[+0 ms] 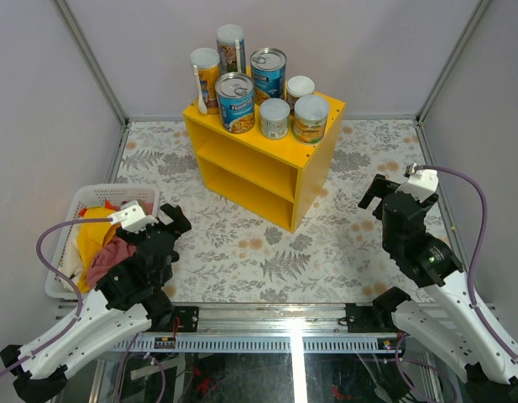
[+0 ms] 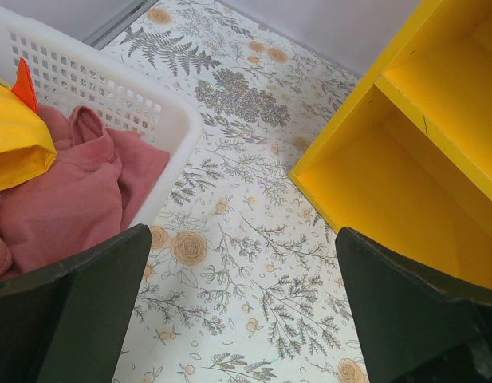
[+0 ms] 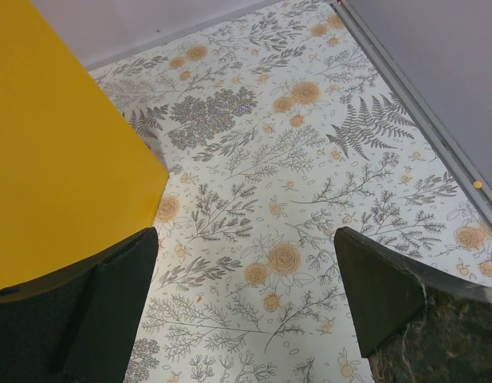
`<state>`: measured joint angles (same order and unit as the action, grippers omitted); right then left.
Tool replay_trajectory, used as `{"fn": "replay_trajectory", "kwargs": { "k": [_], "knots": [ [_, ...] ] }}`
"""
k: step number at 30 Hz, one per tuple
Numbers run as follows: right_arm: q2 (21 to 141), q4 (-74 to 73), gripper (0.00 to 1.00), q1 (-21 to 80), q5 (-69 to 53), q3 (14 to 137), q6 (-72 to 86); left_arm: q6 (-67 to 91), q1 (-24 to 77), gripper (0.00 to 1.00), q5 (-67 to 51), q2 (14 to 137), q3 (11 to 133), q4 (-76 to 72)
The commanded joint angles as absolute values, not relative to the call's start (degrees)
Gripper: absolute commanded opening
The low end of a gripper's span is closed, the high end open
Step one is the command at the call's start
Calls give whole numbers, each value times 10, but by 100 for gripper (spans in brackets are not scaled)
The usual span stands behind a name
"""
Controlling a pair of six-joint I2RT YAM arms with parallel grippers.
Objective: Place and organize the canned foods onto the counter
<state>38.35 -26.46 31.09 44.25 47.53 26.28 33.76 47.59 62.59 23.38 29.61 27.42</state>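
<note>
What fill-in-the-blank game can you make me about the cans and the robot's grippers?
The cans all stand on ____ of the yellow counter.
The number of cans up there is ____.
The white basket holds ____, not cans.
The left gripper and the right gripper are both ____ and hold nothing.
Missing words: top; seven; clothes; open.

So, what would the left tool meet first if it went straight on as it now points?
Probably the flowered table, between the basket and the yellow shelf; depth is unclear.
</note>
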Motion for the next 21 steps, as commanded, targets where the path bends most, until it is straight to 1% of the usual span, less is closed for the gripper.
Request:
{"fn": "replay_trajectory", "kwargs": {
  "k": [1, 21],
  "knots": [
    [378, -234, 99, 314, 443, 473, 254, 341, 478, 100, 642, 232, 292, 268],
    [389, -213, 100, 314, 435, 466, 248, 318, 478, 100, 649, 232, 275, 239]
  ]
}}
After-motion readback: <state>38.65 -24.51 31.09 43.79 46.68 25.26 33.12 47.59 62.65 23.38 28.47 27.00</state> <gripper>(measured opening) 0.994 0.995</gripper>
